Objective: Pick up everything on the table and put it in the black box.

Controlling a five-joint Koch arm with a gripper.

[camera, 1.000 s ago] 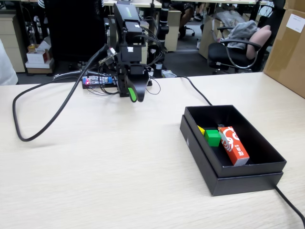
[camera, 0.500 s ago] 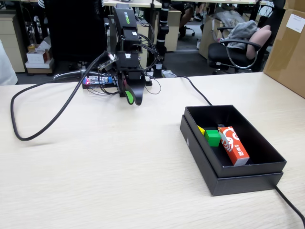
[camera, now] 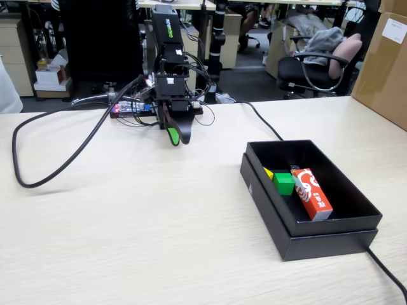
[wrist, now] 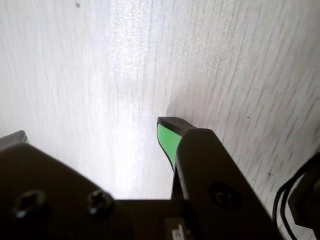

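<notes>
Black box [camera: 356, 219] on surface [camera: 140, 222], right: contains green cube [camera: 283, 183], yellow cube [camera: 268, 173], red white-marked carton [camera: 311, 193]. Gripper [camera: 176, 137] at back, just left of centre, jaws apart, empty.

Green cube [camera: 283, 183], yellow cube [camera: 268, 173], red-and-white carton [camera: 311, 194], matte black box [camera: 318, 237], beige wood-grain table [camera: 127, 222].

table [camera: 127, 222]: pale matt wood-grain | black box [camera: 267, 206]: matt card | red carton [camera: 311, 194]: glossy printed card
</notes>
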